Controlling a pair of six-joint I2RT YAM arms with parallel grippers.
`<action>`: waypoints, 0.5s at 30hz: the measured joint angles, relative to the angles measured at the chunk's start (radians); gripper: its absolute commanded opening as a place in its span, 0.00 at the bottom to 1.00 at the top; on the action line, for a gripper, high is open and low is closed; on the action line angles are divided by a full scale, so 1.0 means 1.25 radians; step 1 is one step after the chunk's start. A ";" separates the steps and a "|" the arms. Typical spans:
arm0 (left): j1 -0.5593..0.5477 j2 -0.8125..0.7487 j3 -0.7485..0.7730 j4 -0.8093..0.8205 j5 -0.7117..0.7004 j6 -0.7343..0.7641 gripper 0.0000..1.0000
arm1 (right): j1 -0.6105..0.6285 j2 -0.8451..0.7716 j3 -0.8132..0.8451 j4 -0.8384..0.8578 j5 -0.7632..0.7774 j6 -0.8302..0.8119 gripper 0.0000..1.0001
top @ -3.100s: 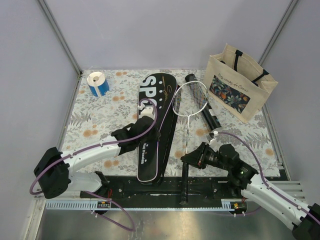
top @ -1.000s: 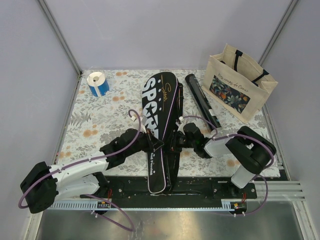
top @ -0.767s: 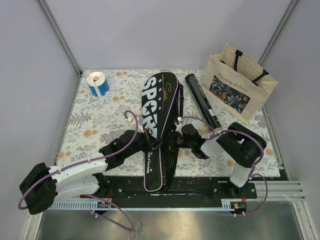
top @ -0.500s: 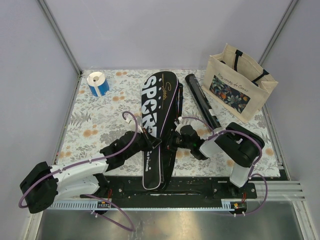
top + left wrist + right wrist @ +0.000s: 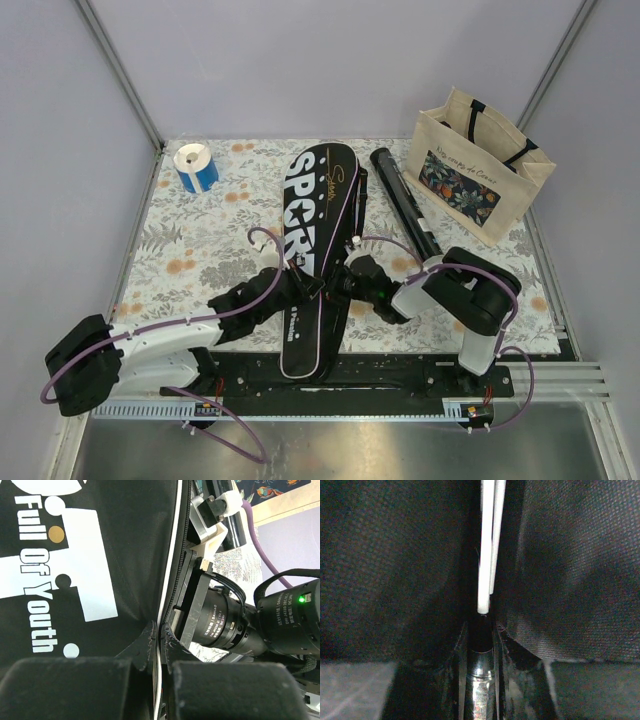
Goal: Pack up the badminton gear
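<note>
The black SPORT case (image 5: 310, 215) lies on the flowery table (image 5: 190, 250). Its thin end now sits a bit more to the left than 1 second ago. The left gripper (image 5: 302, 286) pinches its edge tight. The right gripper (image 5: 342, 288) holds the white racket (image 5: 487, 545) inside it.
</note>
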 measured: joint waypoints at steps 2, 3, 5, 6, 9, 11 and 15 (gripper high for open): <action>-0.002 0.004 0.000 0.000 -0.004 -0.002 0.00 | 0.004 0.002 0.008 -0.009 0.001 0.002 0.42; -0.002 0.005 0.000 -0.001 -0.007 -0.002 0.00 | 0.005 0.001 0.016 -0.027 0.001 0.002 0.50; -0.002 0.006 0.002 -0.003 -0.012 -0.002 0.01 | 0.006 -0.009 0.025 -0.085 0.007 -0.004 0.58; -0.003 0.006 0.005 -0.008 -0.013 0.000 0.04 | 0.005 -0.024 0.024 -0.123 0.014 -0.005 0.60; -0.009 0.002 0.025 -0.016 -0.013 0.005 0.19 | 0.005 -0.105 0.008 -0.222 0.044 -0.009 0.65; -0.011 0.002 0.038 -0.026 -0.013 0.015 0.27 | 0.005 -0.186 -0.013 -0.287 0.060 -0.016 0.70; -0.012 -0.002 0.047 -0.045 -0.014 0.035 0.37 | 0.005 -0.320 -0.054 -0.377 0.083 -0.030 0.77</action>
